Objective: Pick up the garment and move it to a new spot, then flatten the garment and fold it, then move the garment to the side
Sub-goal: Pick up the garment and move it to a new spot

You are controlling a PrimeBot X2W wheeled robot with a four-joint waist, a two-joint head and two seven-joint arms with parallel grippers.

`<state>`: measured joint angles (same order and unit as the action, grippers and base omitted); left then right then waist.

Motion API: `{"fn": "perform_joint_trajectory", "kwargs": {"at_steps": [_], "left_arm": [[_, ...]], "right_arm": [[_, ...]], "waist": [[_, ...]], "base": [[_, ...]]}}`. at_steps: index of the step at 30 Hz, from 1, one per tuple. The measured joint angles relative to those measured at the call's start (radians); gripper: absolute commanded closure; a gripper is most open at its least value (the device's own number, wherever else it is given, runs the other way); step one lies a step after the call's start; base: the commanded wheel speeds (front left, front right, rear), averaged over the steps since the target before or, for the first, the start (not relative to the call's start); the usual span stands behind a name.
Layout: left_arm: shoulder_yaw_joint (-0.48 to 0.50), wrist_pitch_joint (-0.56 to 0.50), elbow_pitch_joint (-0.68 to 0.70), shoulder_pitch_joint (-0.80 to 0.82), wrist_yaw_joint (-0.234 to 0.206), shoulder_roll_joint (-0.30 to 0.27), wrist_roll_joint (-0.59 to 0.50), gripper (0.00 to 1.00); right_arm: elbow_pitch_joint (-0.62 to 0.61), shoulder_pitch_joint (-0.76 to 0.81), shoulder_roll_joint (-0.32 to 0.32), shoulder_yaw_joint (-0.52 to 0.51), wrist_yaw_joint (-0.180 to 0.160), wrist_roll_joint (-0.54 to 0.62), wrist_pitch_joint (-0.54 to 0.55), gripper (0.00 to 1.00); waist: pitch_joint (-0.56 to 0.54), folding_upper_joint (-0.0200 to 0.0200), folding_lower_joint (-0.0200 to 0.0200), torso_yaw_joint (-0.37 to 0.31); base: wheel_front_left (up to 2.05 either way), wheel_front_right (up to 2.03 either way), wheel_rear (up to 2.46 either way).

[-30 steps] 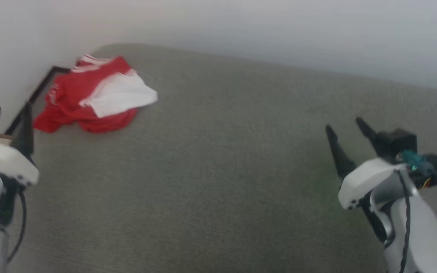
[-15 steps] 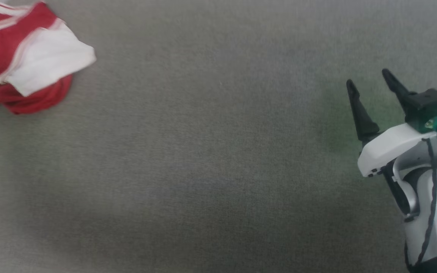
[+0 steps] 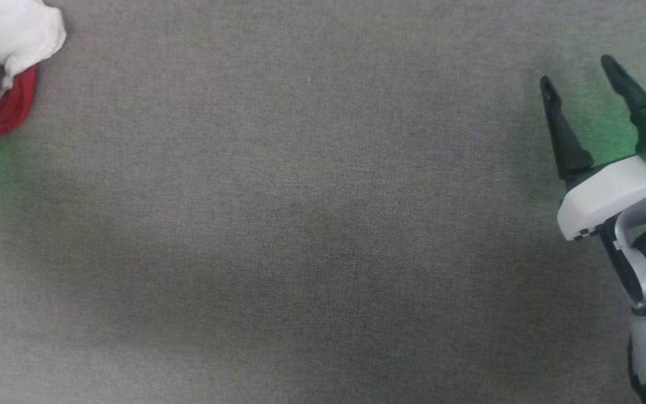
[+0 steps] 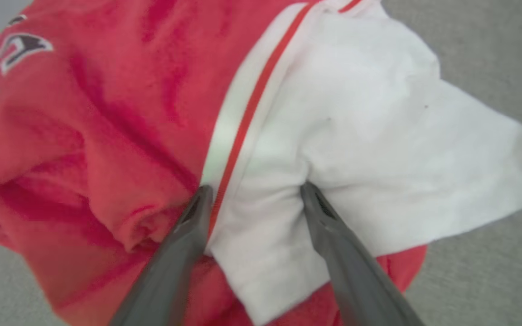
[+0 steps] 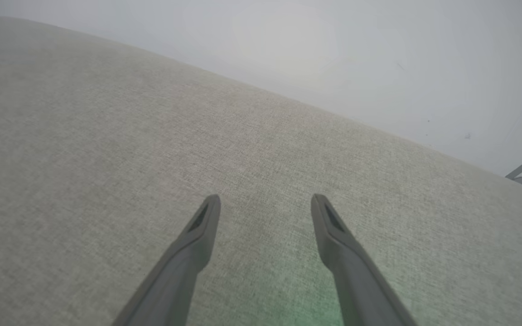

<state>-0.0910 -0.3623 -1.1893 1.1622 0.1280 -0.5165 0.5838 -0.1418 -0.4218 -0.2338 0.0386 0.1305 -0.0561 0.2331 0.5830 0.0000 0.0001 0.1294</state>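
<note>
**Left pincer (image 4: pixel 256 190) spread on the crumpled garment (image 4: pixel 107 113)**

Its fingers stood released, tips dug into the cloth on either side of the seam where the white sleeve (image 4: pixel 379 113) met the red body. We judged the risk plain: closing here might catch only the sleeve layer, so the garment would dangle lopsided, drag or slip free. Tips pressed deep might also snag the grey fabric surface (image 3: pixel 323 224) beneath. The garment lay far to that surface's left side, seemingly near its edge. It was so bunched that we could name no sure long axis. The sleeve fanned toward the surface's middle, with the lettering (image 4: pixel 21 47) on the opposite side. Our right pincer (image 3: pixel 578 70) hung released and empty.
</note>
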Motion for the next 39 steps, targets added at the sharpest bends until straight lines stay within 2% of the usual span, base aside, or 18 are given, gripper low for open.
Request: {"fn": "perform_joint_trajectory", "kwargs": {"at_steps": [8, 9, 10, 17, 23, 28, 35, 39], "left_arm": [[-0.014, -0.049, -0.041, 0.055, 0.002, 0.011, 0.023, 0.0], [-0.019, -0.051, -0.038, 0.056, 0.001, 0.013, 0.029, 0.64], [-0.021, -0.039, -0.035, 0.055, 0.001, 0.015, 0.032, 1.0], [-0.056, 0.092, -0.026, 0.056, 0.0, 0.01, 0.033, 1.0], [-0.115, 0.196, 0.014, 0.102, 0.001, -0.039, 0.006, 1.0], [-0.166, 0.252, 0.058, 0.125, 0.001, -0.054, -0.023, 1.0], [-0.243, 0.274, 0.16, 0.151, 0.001, -0.083, -0.029, 1.0], [-0.297, 0.222, 0.299, 0.135, 0.001, -0.105, 0.016, 1.0]], "right_arm": [[-0.058, -0.008, -0.017, -0.001, 0.0, 0.006, 0.043, 0.0], [-0.06, -0.008, -0.019, -0.002, 0.0, 0.007, 0.045, 0.0], [-0.063, -0.008, -0.019, -0.002, 0.0, 0.007, 0.049, 0.0], [-0.045, -0.008, -0.014, -0.033, 0.0, 0.006, 0.03, 0.0], [0.014, 0.01, 0.014, -0.047, 0.0, 0.001, -0.018, 0.0], [0.057, 0.025, 0.036, -0.061, 0.0, -0.005, -0.054, 0.0], [0.116, 0.052, 0.073, -0.082, 0.0, -0.007, -0.105, 0.0], [0.139, 0.072, 0.093, -0.108, 0.0, -0.013, -0.131, 0.0]], "waist": [[0.053, 0.0, 0.0, 0.009], [0.054, 0.0, 0.0, 0.01], [0.054, 0.0001, 0.0, 0.012], [0.015, 0.0, 0.0, 0.024], [-0.065, 0.0, 0.0, 0.035], [-0.129, -0.0001, -0.0001, 0.043], [-0.241, 0.0, 0.0, 0.06], [-0.311, 0.0, 0.0, 0.066]], "base": [[0.0, 0.0, 0.0], [0.0, 0.0, 0.0], [0.0, 0.0, 0.0], [0.0, 0.0, 0.0], [0.0, 0.0, 0.0], [0.0, 0.0, 0.0], [0.0, 0.0, 0.0], [0.0, 0.0, 0.0]]}}
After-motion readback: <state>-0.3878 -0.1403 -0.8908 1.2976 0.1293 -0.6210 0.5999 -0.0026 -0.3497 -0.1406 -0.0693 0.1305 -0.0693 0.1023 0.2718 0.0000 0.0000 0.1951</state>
